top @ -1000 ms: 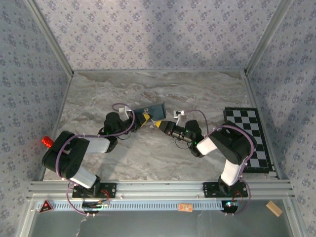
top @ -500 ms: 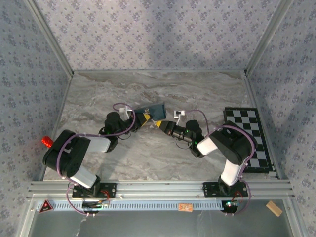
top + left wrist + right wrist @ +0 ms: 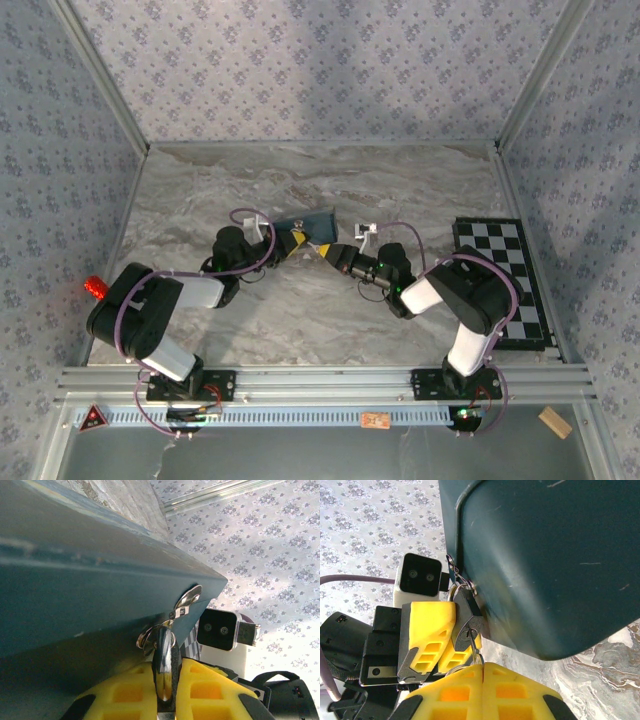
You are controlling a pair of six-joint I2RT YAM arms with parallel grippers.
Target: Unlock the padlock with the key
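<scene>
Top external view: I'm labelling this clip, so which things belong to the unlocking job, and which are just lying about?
In the job:
- padlock, gripped by the left end effector
- key, in the right end effector, at the padlock's base
- box the padlock hangs from

Lying about:
- chessboard
- red object at the table's left edge
- wooden block beyond the front rail

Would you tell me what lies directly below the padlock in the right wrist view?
A thin metal key runs from the padlock's underside down between the right gripper's shut fingers. Its tip is hidden in the lock, its head by the fingers.
</scene>
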